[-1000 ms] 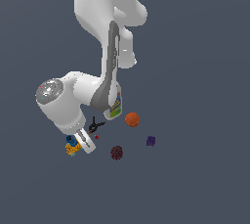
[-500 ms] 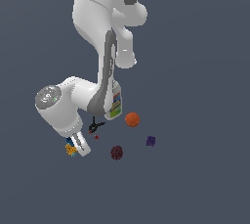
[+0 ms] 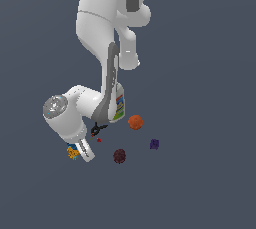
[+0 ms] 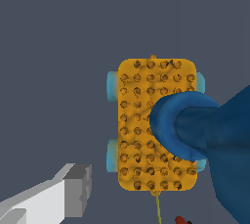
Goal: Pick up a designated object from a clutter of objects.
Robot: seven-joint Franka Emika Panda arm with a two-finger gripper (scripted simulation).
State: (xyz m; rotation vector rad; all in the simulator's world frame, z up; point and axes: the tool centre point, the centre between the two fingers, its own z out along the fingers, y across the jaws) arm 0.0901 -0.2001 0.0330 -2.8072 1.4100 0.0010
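Hovering gripper (image 3: 84, 154) beside studded block (image 4: 156, 125), finger spacing unclear, black clamp (image 3: 95, 131) nearby.

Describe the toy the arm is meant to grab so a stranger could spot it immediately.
Follow the white robot arm down to its claw, at the exterior view's left end of the scattered items. Tucked against the claw lies a small flat orange-yellow studded block with a separate, larger blue rounded object partly over it. Unlike the round orange ball and white labelled bottle, it is rectangular with cyan bits along its edges.

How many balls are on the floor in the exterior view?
2: the orange ball beside the bottle, and the dark red ball nearer the camera. The arm may hide others.
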